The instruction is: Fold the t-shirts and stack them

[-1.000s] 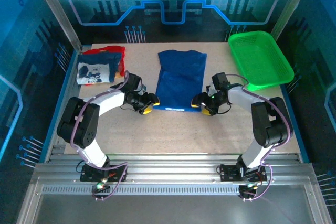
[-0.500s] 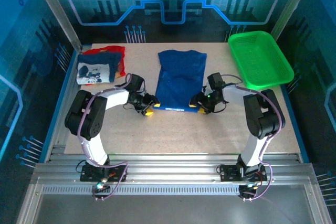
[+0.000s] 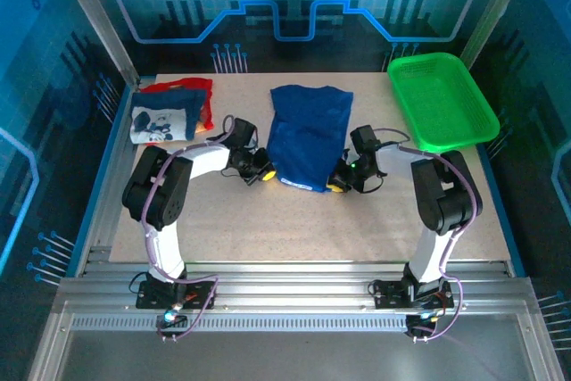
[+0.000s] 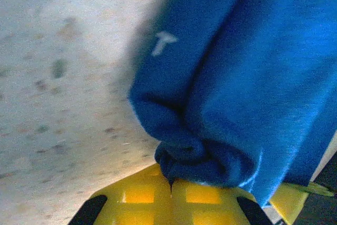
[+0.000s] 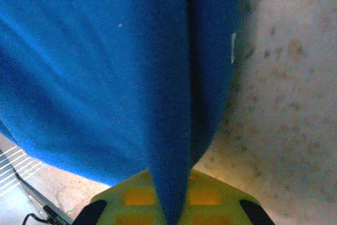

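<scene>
Folding under way on the royal blue t-shirt (image 3: 308, 136), spread lengthwise mid-worktop (image 3: 294, 229), nearer the far edge. Pinching its two near corners: left end effector (image 3: 264, 173) clenched on a bunched wad of cloth, right end effector (image 3: 335, 185) clamped on a thin fold. Likely next: lifting both corners evenly and carrying the near end over toward the far end, without skewing the shirt. At the far left corner, the mouse-print t-shirt (image 3: 161, 124) overlapping the red t-shirt (image 3: 183, 88). At the far right corner, a green mesh basket (image 3: 442, 95), seemingly clear of the fold.
</scene>
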You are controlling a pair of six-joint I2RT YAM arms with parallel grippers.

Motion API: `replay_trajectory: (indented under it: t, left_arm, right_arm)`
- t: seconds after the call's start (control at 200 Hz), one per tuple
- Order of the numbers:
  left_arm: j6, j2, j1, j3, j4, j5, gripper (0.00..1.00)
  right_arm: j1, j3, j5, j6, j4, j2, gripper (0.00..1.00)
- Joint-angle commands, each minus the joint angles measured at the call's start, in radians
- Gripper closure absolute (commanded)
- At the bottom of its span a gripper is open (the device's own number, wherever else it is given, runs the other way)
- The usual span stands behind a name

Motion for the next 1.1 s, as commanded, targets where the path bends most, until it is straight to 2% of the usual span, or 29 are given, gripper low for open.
replay_trajectory:
  t: [0.0,0.245,0.46,0.55,0.665,0.79,0.935,1.096]
  left_arm:
    - [0.06,-0.058,-0.009,-0.018,0.009,-0.049,1.0]
    - [0.1,-0.387,-0.066,-0.281,-0.091,-0.093,1.0]
    - [-0.069,-0.731,-0.273,-0.48,-0.186,-0.191,1.0]
    - [-0.143,-0.85,-0.371,-0.508,-0.265,-0.246,1.0]
    - [-0.21,-0.964,-0.443,-0.505,-0.35,-0.292,1.0]
    - [-0.244,-1.006,-0.466,-0.465,-0.375,-0.294,1.0]
    - [-0.209,-0.955,-0.454,-0.356,-0.367,-0.292,1.0]
    - [-0.17,-0.835,-0.384,-0.209,-0.311,-0.221,1.0]
  right_arm:
    - [0.019,-0.039,0.002,-0.02,-0.06,-0.078,1.0]
    - [0.034,-0.199,0.009,0.01,-0.12,-0.296,1.0]
    - [0.156,-0.379,0.044,0.157,-0.228,-0.624,1.0]
    - [0.226,-0.439,0.062,0.243,-0.282,-0.773,1.0]
    - [0.296,-0.482,0.081,0.346,-0.337,-0.942,1.0]
    - [0.306,-0.446,0.099,0.363,-0.392,-1.024,1.0]
    - [0.274,-0.309,0.109,0.293,-0.457,-0.971,1.0]
    - [0.134,-0.162,0.054,0.153,-0.506,-0.864,1.0]
